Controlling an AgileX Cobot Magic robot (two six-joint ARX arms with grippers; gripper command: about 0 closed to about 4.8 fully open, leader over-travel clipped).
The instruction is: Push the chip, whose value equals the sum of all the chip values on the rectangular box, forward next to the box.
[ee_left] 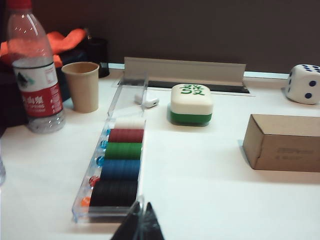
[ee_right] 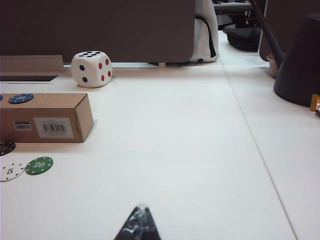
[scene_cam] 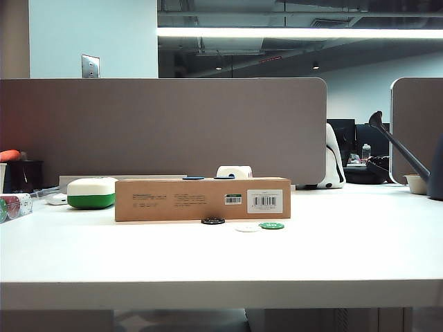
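The long brown rectangular box (scene_cam: pixel 202 199) lies across the table's middle. Two dark blue chips (scene_cam: pixel 193 178) rest on its top; one shows in the right wrist view (ee_right: pixel 21 98). The black chip (scene_cam: pixel 213 220) lies just in front of the box, cut by the frame edge in the right wrist view (ee_right: pixel 6 147). Beside it lie a white "5" chip (ee_right: pixel 10 171) and a green "20" chip (ee_right: pixel 39 165). My right gripper (ee_right: pixel 141 209) is shut and empty, well to the right of the chips. My left gripper (ee_left: pixel 142 207) is shut beside the tray's end. Neither gripper shows in the exterior view.
A clear chip tray (ee_left: pixel 117 170) with stacked chips lies left of the box. A green-and-white block (ee_left: pixel 191 104), a paper cup (ee_left: pixel 83 86) and a water bottle (ee_left: pixel 35 75) stand behind it. A large die (ee_right: pixel 91 68) sits behind the box, a dark watering can (ee_right: pixel 300 60) far right.
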